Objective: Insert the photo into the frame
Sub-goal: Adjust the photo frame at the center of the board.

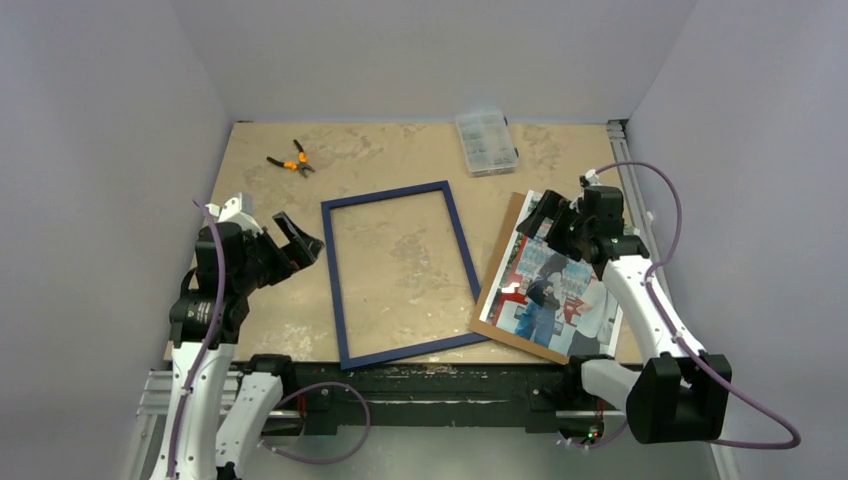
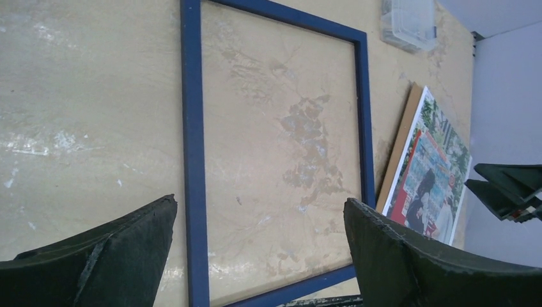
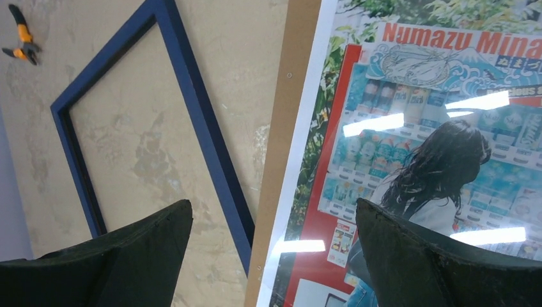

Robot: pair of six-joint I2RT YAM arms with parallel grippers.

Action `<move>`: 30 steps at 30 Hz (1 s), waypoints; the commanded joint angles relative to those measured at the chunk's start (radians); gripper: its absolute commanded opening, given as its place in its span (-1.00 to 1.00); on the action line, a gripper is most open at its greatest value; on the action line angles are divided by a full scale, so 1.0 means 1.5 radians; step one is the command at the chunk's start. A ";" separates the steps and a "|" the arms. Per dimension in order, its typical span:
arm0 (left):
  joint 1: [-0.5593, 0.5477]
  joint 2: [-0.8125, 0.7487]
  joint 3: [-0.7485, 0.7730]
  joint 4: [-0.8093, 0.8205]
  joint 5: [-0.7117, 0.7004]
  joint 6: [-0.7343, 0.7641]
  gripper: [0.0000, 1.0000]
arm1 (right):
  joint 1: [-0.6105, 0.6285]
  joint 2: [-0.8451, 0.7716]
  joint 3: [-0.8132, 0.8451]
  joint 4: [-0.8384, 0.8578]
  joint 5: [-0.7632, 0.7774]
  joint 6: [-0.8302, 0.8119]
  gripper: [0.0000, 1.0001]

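The frame, dark blue face up, lies flat in the middle of the table, with the tabletop showing through it. The photo lies picture side up on a brown board to the frame's right, and shows in both wrist views. My left gripper hovers open just left of the frame, empty. Above the photo's far end, my right gripper hangs open and empty.
Orange-handled pliers lie at the back left. A clear plastic parts box sits at the back, right of centre. The board's near corner overlaps the frame's right rail. Grey walls close in the table on three sides.
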 commanded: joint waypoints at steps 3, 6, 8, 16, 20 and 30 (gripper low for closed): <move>0.004 -0.056 -0.043 0.100 0.118 -0.045 1.00 | 0.060 0.001 0.047 -0.053 -0.033 -0.099 0.97; 0.004 -0.077 -0.056 0.116 0.167 -0.054 1.00 | 0.111 0.015 0.057 -0.057 -0.016 -0.121 0.93; 0.005 -0.087 -0.056 0.107 0.179 -0.057 1.00 | 0.151 0.034 0.071 -0.065 0.005 -0.131 0.90; 0.005 -0.088 -0.076 0.146 0.244 -0.084 1.00 | 0.315 0.168 0.140 -0.070 0.121 -0.148 0.67; 0.005 -0.078 -0.102 0.193 0.282 -0.133 1.00 | 0.362 0.225 0.164 -0.064 0.185 -0.148 0.56; 0.004 -0.071 -0.152 0.297 0.309 -0.197 1.00 | 0.393 0.381 0.240 -0.097 0.261 -0.163 0.50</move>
